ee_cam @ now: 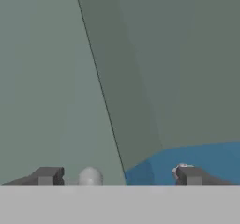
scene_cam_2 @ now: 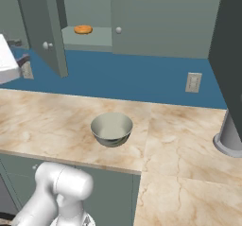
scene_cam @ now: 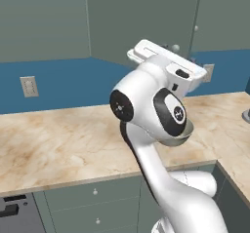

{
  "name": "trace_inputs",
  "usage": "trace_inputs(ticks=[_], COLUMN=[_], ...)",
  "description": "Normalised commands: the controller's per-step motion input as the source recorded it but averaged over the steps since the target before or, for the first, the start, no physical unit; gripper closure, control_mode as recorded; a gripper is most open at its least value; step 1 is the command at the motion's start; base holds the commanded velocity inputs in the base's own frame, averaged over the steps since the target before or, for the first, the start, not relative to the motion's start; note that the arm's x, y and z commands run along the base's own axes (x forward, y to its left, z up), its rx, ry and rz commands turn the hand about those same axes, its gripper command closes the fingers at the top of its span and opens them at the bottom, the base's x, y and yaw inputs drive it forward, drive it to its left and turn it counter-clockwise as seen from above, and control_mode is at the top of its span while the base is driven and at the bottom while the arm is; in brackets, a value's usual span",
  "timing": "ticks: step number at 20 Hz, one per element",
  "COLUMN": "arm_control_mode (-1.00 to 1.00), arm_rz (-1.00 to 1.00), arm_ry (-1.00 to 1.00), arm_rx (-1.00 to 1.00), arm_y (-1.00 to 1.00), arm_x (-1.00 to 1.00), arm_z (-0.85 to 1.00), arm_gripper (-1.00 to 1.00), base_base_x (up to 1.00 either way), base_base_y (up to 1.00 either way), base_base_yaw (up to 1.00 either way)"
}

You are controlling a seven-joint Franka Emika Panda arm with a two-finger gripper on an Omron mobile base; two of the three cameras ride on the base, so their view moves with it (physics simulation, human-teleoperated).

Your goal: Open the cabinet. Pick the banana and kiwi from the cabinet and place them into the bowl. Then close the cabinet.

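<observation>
With my gripper (ee_cam: 112, 176) spread wide around the cabinet (scene_cam_2: 160, 17) door knob (ee_cam: 90, 176), one door open, an orange ring-shaped item (scene_cam_2: 83, 29) on the shelf at eleven o'clock above the bowl (scene_cam_2: 112, 129), I'd back clear before reaching inside.

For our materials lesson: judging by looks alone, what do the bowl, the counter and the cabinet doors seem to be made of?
The bowl: likely brushed metal, a grey sheen outside, a pale matte inside.
The counter: looks like polished marble or stone, beige with brown veins.
The cabinet doors: flat, matte grey-green, perhaps painted wood or laminate; no grain shows, so it stays open.
</observation>
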Motion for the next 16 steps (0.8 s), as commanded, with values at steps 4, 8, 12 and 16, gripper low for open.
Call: trace_inputs(ticks=[4, 8, 12, 16], arm_control_mode=[-1.0, -1.0, -1.0, -1.0], arm_rz=[0.08, 0.16, 0.3, 0.35], arm_ry=[-0.01, 0.0, -0.01, 0.08], arm_rx=[0.34, 0.42, 0.25, 0.15], arm_y=[-0.76, -0.95, -0.69, -0.39], arm_x=[-0.76, -0.51, -0.13, -0.01], arm_z=[0.19, 0.25, 0.09, -0.36], arm_gripper=[-1.0, -1.0, -1.0, -1.0], base_base_x=[0.0, 0.0, 0.0, 0.0], base_base_y=[0.0, 0.0, 0.0, 0.0], base_base_yaw=[0.0, 0.0, 0.0, 0.0])
